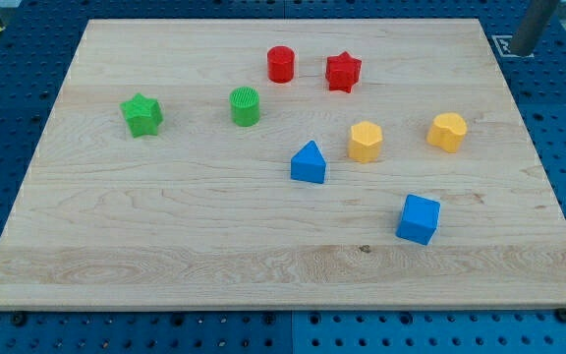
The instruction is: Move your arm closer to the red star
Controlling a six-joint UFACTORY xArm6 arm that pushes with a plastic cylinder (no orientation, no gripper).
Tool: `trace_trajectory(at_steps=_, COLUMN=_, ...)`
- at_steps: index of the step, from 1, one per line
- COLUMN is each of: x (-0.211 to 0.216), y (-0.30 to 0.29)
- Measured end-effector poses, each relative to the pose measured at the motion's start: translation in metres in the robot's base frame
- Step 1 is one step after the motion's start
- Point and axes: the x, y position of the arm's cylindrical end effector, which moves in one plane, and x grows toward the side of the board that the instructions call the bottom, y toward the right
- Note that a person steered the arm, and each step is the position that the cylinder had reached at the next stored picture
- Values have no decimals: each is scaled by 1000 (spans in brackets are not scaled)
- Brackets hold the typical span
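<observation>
The red star (343, 71) lies near the top middle of the wooden board (165, 226). A red cylinder (281, 64) stands just to its left. My rod comes in at the view's top right corner, and my tip (522, 50) sits just off the board's top right corner, far to the right of the red star. It touches no block.
A green star (142, 114) and a green cylinder (246, 106) lie at the left. A blue triangular block (309, 162) lies below and slightly left of the red star; two yellow blocks (366, 141) (448, 131) and a blue cube (419, 218) lie below and right of it. Blue pegboard surrounds the board.
</observation>
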Motion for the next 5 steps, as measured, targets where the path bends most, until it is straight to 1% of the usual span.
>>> trace_trajectory(at_steps=1, x=1, y=-7)
trace_trajectory(at_steps=5, x=45, y=-148)
